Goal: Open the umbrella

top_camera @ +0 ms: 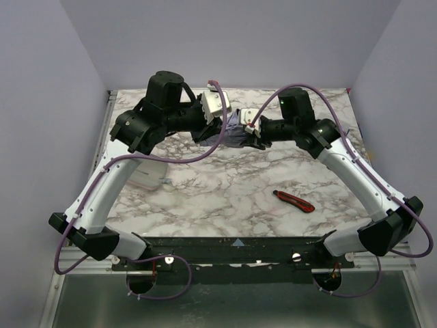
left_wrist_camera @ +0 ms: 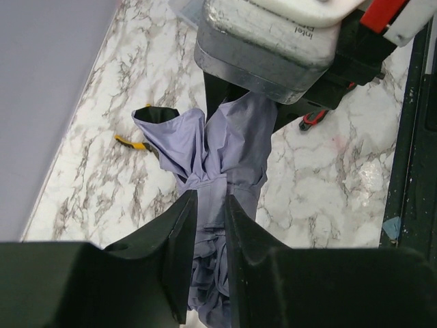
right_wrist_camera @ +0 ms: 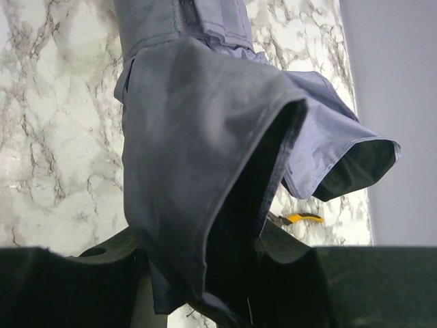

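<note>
Holds the umbrella (left_wrist_camera: pixel 229 143) over the far middle of the tabletop (top_camera: pixel 225 184), between the two arms, lavender folds loosened and flaring, black lining showing, yet bunched and unopened. Holds the left hand (left_wrist_camera: pixel 208 225) partly open at the gathered fabric; pinches a hanging fold in the right hand (right_wrist_camera: pixel 205 273). Leaves seemingly all the spreading to do. Shows a red utility knife (top_camera: pixel 294 201) nearer, right.

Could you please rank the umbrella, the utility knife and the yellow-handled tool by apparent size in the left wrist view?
1. The umbrella, by far, though it is nearest the camera.
2-3. The yellow-handled tool and the utility knife: both small and partly hidden, so left unranked.
</note>
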